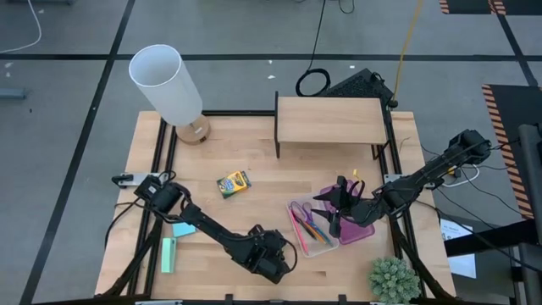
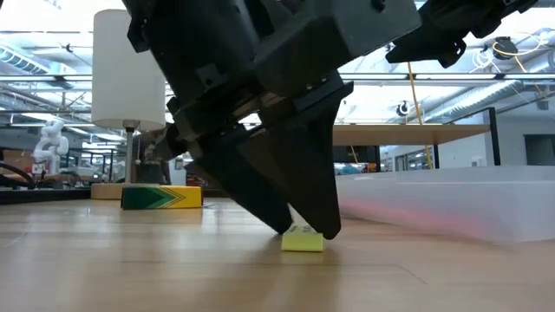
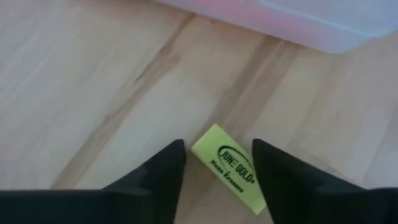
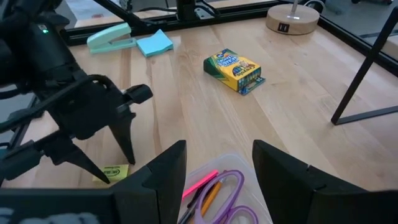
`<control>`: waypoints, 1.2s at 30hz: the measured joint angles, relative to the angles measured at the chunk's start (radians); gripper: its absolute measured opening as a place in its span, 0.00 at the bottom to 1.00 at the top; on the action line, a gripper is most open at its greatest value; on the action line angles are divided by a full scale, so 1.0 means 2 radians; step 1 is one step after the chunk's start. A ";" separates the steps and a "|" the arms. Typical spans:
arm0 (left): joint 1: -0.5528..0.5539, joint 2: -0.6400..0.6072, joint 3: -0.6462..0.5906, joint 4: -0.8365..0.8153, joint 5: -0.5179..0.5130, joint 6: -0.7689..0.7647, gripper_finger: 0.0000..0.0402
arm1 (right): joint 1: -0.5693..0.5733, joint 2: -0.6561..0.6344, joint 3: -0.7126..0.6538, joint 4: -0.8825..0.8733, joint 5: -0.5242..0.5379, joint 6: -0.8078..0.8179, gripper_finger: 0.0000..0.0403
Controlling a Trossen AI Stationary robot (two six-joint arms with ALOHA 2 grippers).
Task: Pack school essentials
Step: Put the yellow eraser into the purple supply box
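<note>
High view: I look straight down on whole counter [image 1: 212, 220], both arms in frame. Low view: I sit at counter level, facing room, left end effector [image 2: 303, 227] very close. Left wrist view: I face down, close on yellow eraser [image 3: 233, 168] between own fingers. Right wrist view: I look across counter; same eraser and crayon box [image 4: 235, 72] shared with low view.

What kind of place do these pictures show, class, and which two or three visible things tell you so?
Probably a robotics lab or workshop. A light wooden table carries two dark robot arms, black tape lines mark the grey floor, and the low view shows a small white robot figure beyond the table in a large hall.
</note>
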 joint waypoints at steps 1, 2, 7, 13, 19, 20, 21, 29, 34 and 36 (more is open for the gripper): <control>-0.001 -0.001 0.000 0.001 -0.002 0.014 0.44 | 0.000 0.000 0.000 0.000 0.000 0.000 0.44; -0.001 -0.001 0.000 0.002 -0.001 0.027 0.41 | 0.000 0.000 0.000 0.000 0.000 0.000 0.44; 0.001 -0.006 -0.001 0.003 0.013 0.067 0.30 | 0.000 0.000 0.000 0.000 0.000 0.000 0.44; 0.009 -0.018 -0.003 0.002 0.054 0.104 0.28 | 0.000 0.000 0.000 0.000 0.000 0.000 0.44; 0.009 -0.020 -0.003 0.008 0.070 0.167 0.28 | 0.000 0.000 0.000 -0.010 0.000 0.000 0.44; 0.009 -0.020 -0.003 0.009 0.071 0.176 0.28 | 0.000 0.000 0.000 -0.010 0.000 0.000 0.44; 0.009 -0.020 -0.003 0.010 0.071 0.184 0.28 | 0.000 0.000 0.000 -0.011 0.000 0.000 0.44; 0.002 -0.032 -0.003 0.002 0.090 0.196 0.29 | 0.000 0.000 0.000 -0.012 0.000 0.004 0.44; -0.001 -0.046 -0.003 -0.018 0.061 0.169 0.36 | 0.000 0.000 -0.002 -0.012 0.000 0.004 0.44; -0.003 -0.047 -0.003 -0.028 0.049 0.154 0.40 | 0.000 0.000 -0.002 -0.012 0.000 0.004 0.44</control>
